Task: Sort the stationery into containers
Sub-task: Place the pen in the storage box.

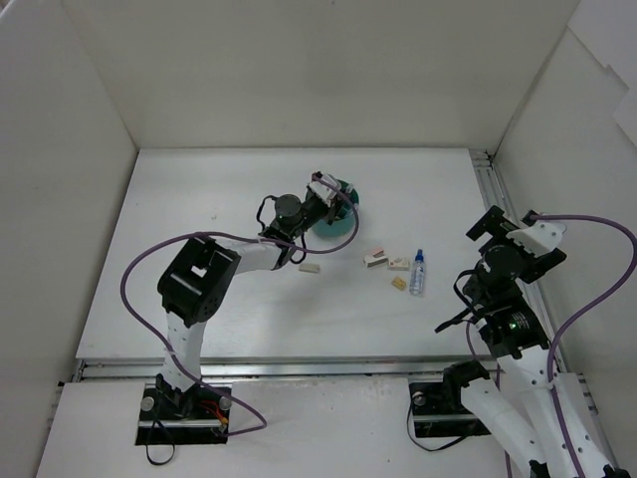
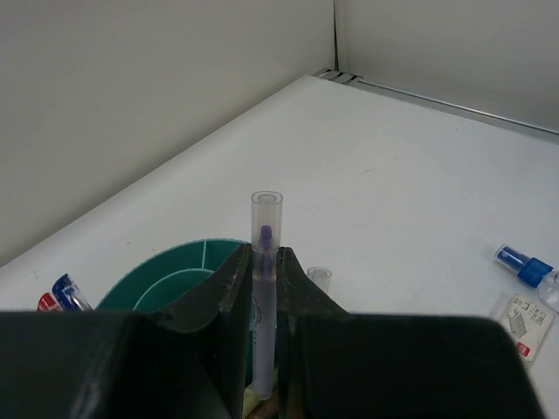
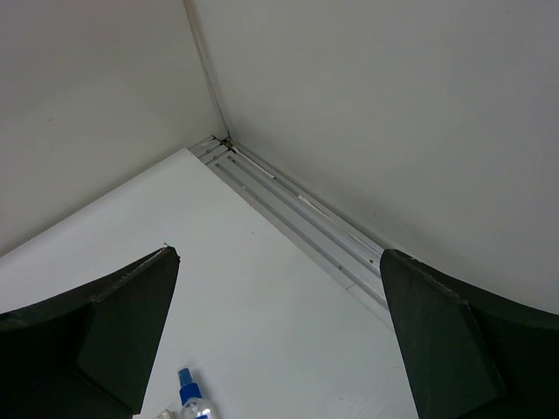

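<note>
One pen (image 2: 266,229): clear cap, violet tip, upright in the left end effector (image 2: 265,262); not yet let go.
Left end effector: clamped on the pen's barrel, jaws tight against it, poised over the organizer (image 2: 175,272).
Organizer: teal, round, standing mid-bench toward the back; divider walls show, but I cannot tell which compartment lies under the pen.
Already in: a red end (image 2: 45,303) and a blue end (image 2: 65,291) poke up at the organizer's left, and a second clear cap (image 2: 319,278) stands just beside the jaws; I judge these to be pens already sorted.
Erasers (image 1: 375,258): four small pale blocks loose on the bench (image 1: 199,199), one near the organizer, three near the bottle (image 1: 417,272).
Bottle: blue cap, lying on the bench just right of the erasers.
Right end effector (image 3: 279,257): jaws wide apart, nothing between them, off at the right, well apart from the work.
Progress: no loose pen shows on the bench, so the pens look nearly done; the erasers and bottle are untouched, leaving perhaps half the job.
</note>
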`<action>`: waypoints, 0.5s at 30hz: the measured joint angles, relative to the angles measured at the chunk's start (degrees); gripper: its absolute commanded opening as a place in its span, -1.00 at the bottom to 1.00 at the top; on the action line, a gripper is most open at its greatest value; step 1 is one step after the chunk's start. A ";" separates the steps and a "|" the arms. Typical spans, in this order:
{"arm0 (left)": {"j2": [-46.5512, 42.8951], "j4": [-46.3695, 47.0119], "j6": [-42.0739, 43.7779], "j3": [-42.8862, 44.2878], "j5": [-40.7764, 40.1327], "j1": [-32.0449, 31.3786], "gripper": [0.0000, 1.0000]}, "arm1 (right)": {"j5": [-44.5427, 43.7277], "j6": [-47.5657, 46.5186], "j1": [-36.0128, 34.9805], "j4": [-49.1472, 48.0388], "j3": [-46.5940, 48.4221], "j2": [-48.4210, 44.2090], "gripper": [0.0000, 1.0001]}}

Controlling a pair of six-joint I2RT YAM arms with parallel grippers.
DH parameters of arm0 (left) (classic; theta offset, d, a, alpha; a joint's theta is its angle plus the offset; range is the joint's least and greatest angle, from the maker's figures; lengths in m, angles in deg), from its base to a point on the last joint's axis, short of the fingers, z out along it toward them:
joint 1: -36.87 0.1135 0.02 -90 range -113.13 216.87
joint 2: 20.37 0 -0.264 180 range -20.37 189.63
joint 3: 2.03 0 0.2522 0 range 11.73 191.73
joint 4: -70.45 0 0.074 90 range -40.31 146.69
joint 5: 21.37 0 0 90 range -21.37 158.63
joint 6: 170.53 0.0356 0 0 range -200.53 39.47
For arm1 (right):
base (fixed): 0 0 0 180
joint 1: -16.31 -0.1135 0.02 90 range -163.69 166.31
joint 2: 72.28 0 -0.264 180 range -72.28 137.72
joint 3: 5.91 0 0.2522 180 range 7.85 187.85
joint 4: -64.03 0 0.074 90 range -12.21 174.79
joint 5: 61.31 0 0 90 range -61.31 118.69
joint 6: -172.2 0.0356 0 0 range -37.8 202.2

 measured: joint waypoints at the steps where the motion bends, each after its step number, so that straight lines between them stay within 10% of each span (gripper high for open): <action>1: 0.00 0.20 0.00 -0.46 -0.52 -0.04 -1.00 | 0.00 -0.13 0.00 0.00 -0.02 0.07 0.96; 10: 0.02 1.27 0.15 -3.48 -4.81 -1.20 -0.99 | 0.02 -0.31 0.00 0.00 -0.07 0.20 0.96; 15: -0.22 1.14 0.59 -3.85 -5.64 -1.57 -0.12 | 0.07 -0.33 0.00 0.00 -0.07 0.17 0.96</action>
